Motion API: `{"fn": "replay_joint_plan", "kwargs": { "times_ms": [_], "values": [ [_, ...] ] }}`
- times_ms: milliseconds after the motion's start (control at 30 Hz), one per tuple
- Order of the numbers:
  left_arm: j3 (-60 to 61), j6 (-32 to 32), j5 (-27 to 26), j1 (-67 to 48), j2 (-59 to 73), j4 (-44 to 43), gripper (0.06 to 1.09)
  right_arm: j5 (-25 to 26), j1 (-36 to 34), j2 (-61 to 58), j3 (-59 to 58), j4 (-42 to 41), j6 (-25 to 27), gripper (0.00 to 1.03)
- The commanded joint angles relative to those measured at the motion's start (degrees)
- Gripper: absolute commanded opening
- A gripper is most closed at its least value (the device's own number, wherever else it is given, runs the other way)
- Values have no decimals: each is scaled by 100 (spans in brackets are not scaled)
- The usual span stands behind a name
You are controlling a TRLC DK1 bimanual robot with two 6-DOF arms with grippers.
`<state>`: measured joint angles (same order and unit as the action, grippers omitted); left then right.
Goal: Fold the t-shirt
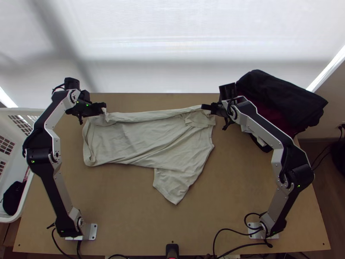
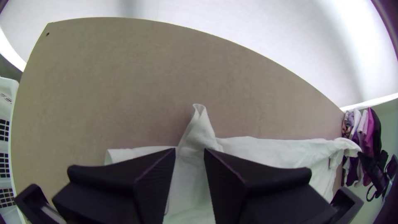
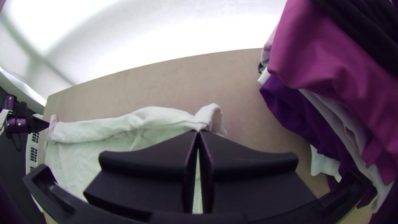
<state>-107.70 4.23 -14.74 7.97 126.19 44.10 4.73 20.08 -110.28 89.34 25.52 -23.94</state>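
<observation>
Shirt [image 1: 146, 140] being supported by table [image 1: 120, 207] at frame centre. Upper-right corner being clamped by right gripper [image 3: 199, 133]; upper-left corner being straddled by left gripper [image 2: 190, 152], fingers parted. Skewed fold being risked if lifted before left closure.

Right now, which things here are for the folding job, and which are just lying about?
For the job:
- T-shirt, spread unevenly, far edge rolled or bunched
- left fingers, apart at one end of that edge
- right fingers, shut on the other end

Just lying about:
- clothes pile, beyond the shirt's right end
- white basket, at the left
- black item inside it
</observation>
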Motion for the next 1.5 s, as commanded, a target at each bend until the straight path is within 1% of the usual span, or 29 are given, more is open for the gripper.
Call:
{"fn": "replay_joint_plan", "kwargs": {
  "times_ms": [0,633,667,700,733,767,967,1200,1367,1467],
  "values": [
    [-146,-54,42,-50,81,46,48,45,-21,-55,75,-47,-49,3],
    [-120,-10,42,-164,239,29,48,45,-83,-64,31,-47,-49,3],
    [-120,-10,42,-164,239,20,44,45,-83,-64,31,-47,-49,3],
    [-120,-1,33,-164,239,-15,34,45,-83,-64,31,-47,-58,3],
    [-111,-1,33,-155,239,-59,15,45,-83,-64,40,-47,-49,3],
    [-111,-1,33,-155,231,-85,10,45,-83,-64,31,-47,-58,3],
    [-243,8,33,-85,143,-103,10,45,-83,-46,31,-47,-58,3],
    [-1130,570,33,100,-95,73,10,45,-118,-11,119,-47,-40,3],
    [-1719,843,33,135,-350,249,10,45,-162,129,356,-56,-5,3],
    [-2009,1010,138,144,-534,257,10,72,-197,279,576,-144,74,3]
  ]
}}
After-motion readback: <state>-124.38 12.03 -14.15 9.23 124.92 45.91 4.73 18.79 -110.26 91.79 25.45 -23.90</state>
